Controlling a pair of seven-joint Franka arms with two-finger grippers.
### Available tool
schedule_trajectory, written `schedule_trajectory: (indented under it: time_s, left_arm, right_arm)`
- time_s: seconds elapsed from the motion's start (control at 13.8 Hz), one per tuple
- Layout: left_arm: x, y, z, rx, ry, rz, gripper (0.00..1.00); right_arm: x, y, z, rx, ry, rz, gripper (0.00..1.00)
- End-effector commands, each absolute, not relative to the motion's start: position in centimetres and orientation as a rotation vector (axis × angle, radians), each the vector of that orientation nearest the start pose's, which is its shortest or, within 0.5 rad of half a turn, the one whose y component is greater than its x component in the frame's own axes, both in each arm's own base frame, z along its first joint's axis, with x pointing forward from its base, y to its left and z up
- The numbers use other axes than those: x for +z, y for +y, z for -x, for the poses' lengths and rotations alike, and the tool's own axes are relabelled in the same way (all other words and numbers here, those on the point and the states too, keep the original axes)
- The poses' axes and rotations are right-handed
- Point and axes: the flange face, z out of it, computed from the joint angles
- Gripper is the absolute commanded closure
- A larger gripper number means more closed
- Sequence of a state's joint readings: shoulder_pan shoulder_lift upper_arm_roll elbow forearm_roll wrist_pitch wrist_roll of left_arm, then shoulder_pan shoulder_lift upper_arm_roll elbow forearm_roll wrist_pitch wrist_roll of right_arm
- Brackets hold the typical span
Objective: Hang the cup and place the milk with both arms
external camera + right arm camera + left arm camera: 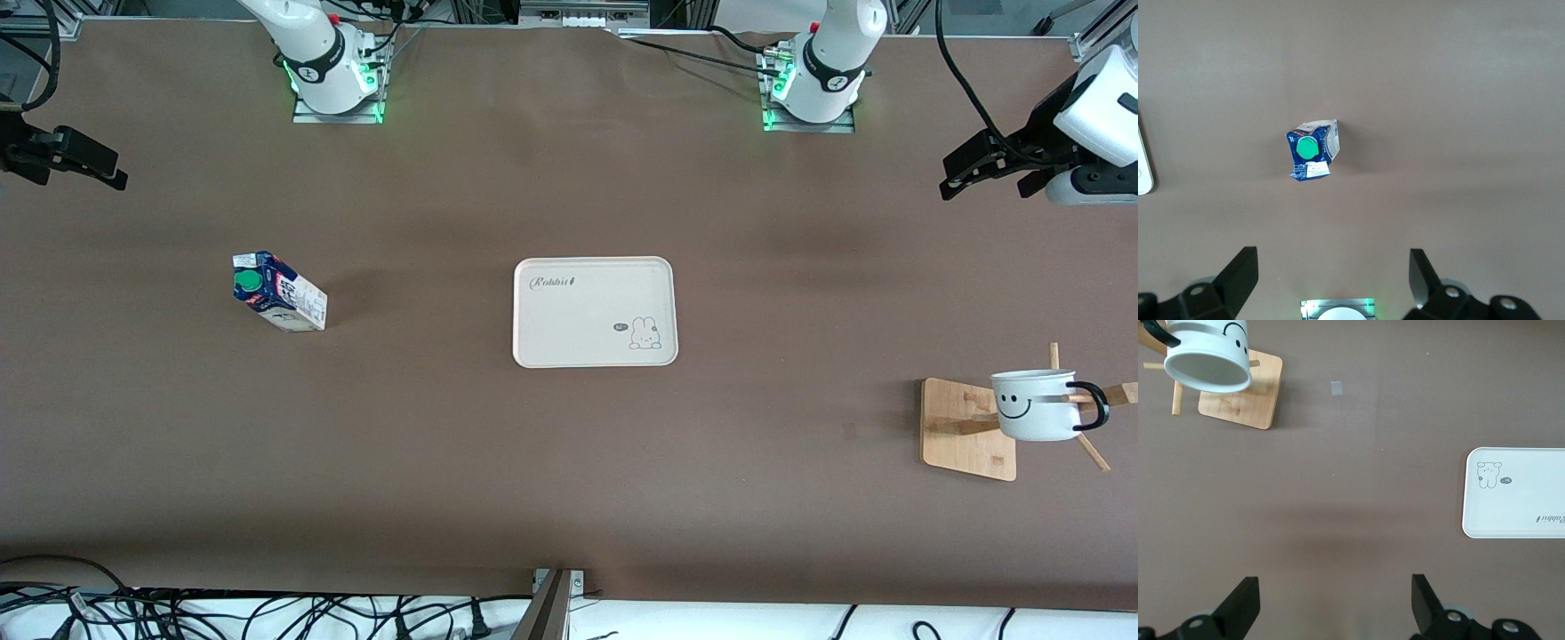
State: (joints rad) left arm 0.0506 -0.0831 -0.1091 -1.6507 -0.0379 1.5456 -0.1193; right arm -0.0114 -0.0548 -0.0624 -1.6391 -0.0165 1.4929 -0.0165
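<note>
The cup [1036, 404], white with a black smiley, hangs by its black loop handle on a peg of a wooden rack [965, 431] toward the left arm's end of the table. It also shows in the left wrist view [1208, 357]. The milk [277, 292], a blue and white carton with a green cap, stands on the table toward the right arm's end. It also shows in the right wrist view [1313, 150]. My left gripper [987, 182] [1336, 593] is open and empty, up over bare table. My right gripper [71, 173] [1333, 267] is open and empty, up near the table's edge.
A white tray [594, 311] with a rabbit drawing lies at the table's middle, with nothing on it; it also shows in the left wrist view [1518, 493]. Cables lie along the table edge nearest the front camera.
</note>
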Motion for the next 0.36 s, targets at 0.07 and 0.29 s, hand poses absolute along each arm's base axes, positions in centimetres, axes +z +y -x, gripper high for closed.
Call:
schedule_trajectory:
  time_s: [0.07, 0.29]
  left_arm:
    - [63.25, -3.86, -52.37, 0.061, -0.084, 3.171, 0.00]
    - [63.17, -3.61, -52.36, 0.065, -0.089, 3.163, 0.00]
  right_arm:
    - [62.06, -4.17, -52.76, 0.150, 0.097, 3.140, 0.00]
    - [62.08, -4.15, -52.78, 0.147, 0.097, 3.139, 0.00]
